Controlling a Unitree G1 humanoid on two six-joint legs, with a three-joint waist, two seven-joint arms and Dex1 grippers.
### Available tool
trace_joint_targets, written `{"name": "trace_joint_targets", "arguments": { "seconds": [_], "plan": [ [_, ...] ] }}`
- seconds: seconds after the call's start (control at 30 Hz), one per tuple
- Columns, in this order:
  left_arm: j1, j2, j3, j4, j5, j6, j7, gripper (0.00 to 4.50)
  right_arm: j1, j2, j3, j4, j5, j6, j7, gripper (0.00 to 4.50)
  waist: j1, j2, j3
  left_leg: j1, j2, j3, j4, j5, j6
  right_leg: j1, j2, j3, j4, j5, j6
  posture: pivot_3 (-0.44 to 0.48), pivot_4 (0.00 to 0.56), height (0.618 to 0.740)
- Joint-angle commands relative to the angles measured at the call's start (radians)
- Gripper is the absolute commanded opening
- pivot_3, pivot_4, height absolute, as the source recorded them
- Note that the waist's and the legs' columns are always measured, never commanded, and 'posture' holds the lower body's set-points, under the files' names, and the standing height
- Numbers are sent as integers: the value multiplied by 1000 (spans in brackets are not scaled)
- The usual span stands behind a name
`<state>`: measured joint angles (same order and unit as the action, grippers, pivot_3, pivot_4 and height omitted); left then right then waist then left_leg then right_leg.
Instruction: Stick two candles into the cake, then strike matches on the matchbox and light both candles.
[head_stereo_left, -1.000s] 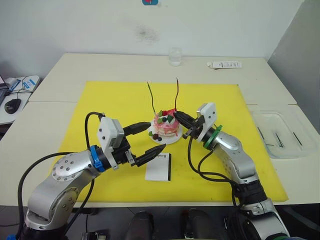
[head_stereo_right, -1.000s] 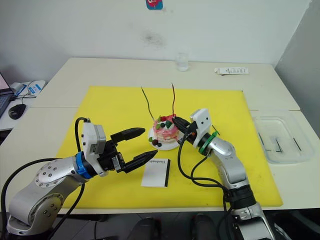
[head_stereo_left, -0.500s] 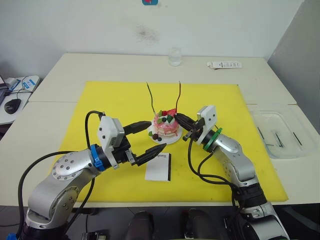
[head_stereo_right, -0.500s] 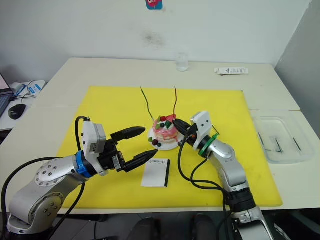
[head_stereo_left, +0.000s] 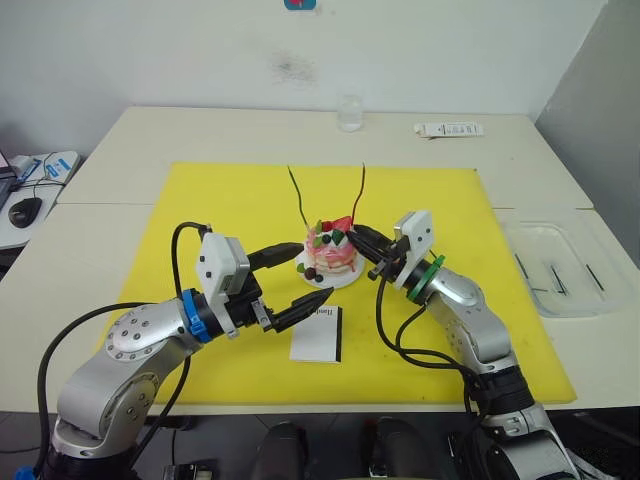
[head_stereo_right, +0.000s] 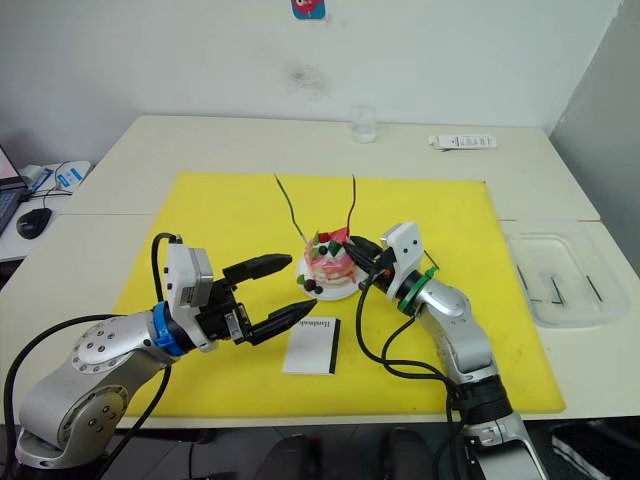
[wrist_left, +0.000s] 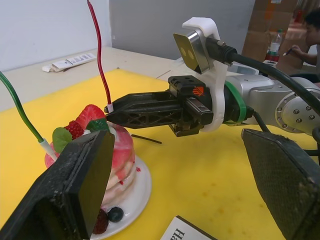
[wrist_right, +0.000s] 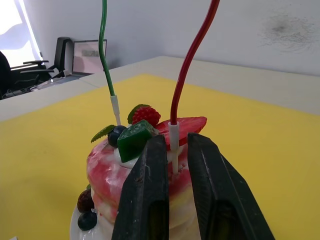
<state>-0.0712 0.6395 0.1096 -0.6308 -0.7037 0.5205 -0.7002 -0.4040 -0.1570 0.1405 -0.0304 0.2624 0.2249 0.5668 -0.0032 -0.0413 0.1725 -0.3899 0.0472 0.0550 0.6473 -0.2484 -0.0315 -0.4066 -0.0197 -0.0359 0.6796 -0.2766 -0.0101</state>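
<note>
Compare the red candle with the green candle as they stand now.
The red candle has its white base between the right pincer fingers; the green candle stands free. The red one sits by the strawberry slice, the green one on the cake's far side. Both are thin, wavy and unlit.

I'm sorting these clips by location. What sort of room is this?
Probably an office or lab used for robot tests, not a kitchen. Plain pale tables stand against a bare wall, a computer mouse and cables lie at the left, and the cake sits on a yellow mat.

candles (head_stereo_left: 362, 195) in cake (head_stereo_left: 332, 250), matchbox (head_stereo_left: 317, 334) before
</note>
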Motion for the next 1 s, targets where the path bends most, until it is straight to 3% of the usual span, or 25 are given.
{"name": "trace_joint_targets", "arguments": {
  "seconds": [0.03, 0.57, 0.87, 1.0],
  "plan": [
    [-4, -1, 4, -26, -3, -15, -4, 4500, -9, -10, -9, -59, 6, -20, 11, 688, 0, 0, 0, 0, 0, 0, 0, 0, 0, 0, 0, 0, 0, 0, 0, 0, 150, 740],
    [-5, -2, -3, -21, 7, -23, -16, 4500, 12, -75, -17, -123, 16, 4, 60, 688, 0, 0, 0, 0, 0, 0, 0, 0, 0, 0, 0, 0, 0, 0, 0, 0, 150, 740],
    [50, 49, 48, 2, 22, -52, -84, 4500, 108, -311, -112, -337, 165, 145, 210, 688, 1, 0, 0, 0, 0, 0, -1, 0, 0, 0, 0, 0, -1, 0, 0, 0, 150, 740],
    [91, 74, 73, 16, 25, -71, -125, 4500, 154, -439, -141, -404, 241, 194, 324, 1968, 1, 1, 0, 0, 0, 0, -1, 0, 0, 0, 0, 0, -1, -1, 0, 0, 150, 740]
  ]
}}
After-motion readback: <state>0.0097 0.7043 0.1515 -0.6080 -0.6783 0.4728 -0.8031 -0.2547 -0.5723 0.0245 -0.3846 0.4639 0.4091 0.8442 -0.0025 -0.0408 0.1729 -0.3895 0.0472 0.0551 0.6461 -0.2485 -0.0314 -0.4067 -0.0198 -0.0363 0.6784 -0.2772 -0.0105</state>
